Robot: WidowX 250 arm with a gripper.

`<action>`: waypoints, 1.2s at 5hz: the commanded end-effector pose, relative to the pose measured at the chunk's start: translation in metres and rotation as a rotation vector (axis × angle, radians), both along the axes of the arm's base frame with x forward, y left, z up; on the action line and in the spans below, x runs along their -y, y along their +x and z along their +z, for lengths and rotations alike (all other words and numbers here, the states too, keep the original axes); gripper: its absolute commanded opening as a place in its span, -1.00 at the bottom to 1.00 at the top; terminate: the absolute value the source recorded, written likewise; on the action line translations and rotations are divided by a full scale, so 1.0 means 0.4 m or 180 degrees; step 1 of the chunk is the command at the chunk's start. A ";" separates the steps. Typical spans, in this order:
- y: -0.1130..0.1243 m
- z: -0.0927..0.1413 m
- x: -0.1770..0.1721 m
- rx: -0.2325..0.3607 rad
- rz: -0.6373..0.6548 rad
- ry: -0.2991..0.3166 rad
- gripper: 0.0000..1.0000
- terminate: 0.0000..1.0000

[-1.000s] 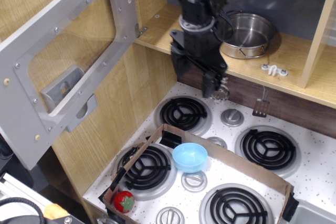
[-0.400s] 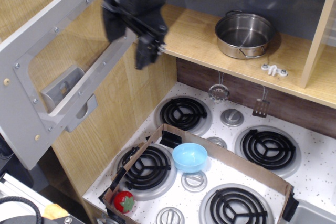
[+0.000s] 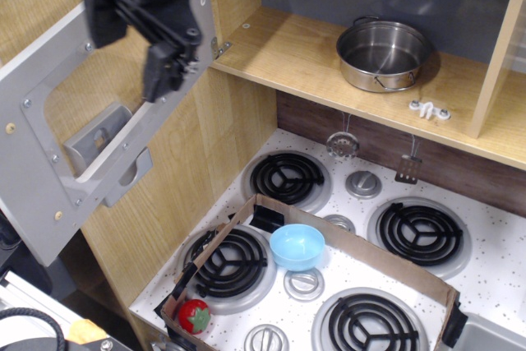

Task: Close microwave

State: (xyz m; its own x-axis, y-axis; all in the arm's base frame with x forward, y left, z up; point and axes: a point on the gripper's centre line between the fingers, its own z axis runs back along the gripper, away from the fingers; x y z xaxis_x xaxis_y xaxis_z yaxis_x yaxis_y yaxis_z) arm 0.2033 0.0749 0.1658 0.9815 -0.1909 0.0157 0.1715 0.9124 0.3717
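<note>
At 10 o'clock of the frame, swung wide open: the microwave (image 3: 49, 145) door, a flat grey panel with a clear window, hinged near the shelf edge and angled out toward 8 o'clock. Behind it, at 12 to 2 o'clock, the light wood cubby, with a steel pot (image 3: 383, 55) sitting on its shelf at 1 o'clock. Across the upper part of the door, at 11 o'clock, the black gripper (image 3: 160, 84), fingers pointing down toward 6 o'clock, overlapping the window frame; touching the panel or merely hanging in front of it, cannot tell. Fingers blurred and dark against the arm body, so parted or pressed together, cannot tell; nothing visibly held. Judged from this: task barely begun, door not yet moved toward the cubby, whole closing swing left to do. Likely need: contact on the outer face of the door, then a push round toward 2 o'clock until flush with the cubby front. Possible snag: slipping off the smooth panel. Below, at 5 o'clock, a toy stove (image 3: 493, 285) with 4 black coil burners, an open cardboard box (image 3: 386, 265) lying over it, a blue bowl (image 3: 297, 246) inside at 6 o'clock, and a red strawberry (image 3: 195, 316) at 7 o'clock, all well apart from the door.
</note>
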 end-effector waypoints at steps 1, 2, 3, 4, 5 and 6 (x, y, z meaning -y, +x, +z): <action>-0.078 0.030 -0.072 0.0183 0.0252 0.0289 1.00 -1.00; -0.103 0.028 -0.140 0.0258 0.0233 0.0361 1.00 -1.00; -0.113 0.017 -0.195 0.0261 0.0226 0.0380 1.00 -1.00; -0.117 -0.003 -0.231 0.0276 0.0157 0.0306 1.00 -1.00; -0.103 -0.045 -0.231 0.0279 0.0206 -0.0064 1.00 -1.00; -0.070 -0.076 -0.184 0.0281 0.0273 -0.0249 1.00 -1.00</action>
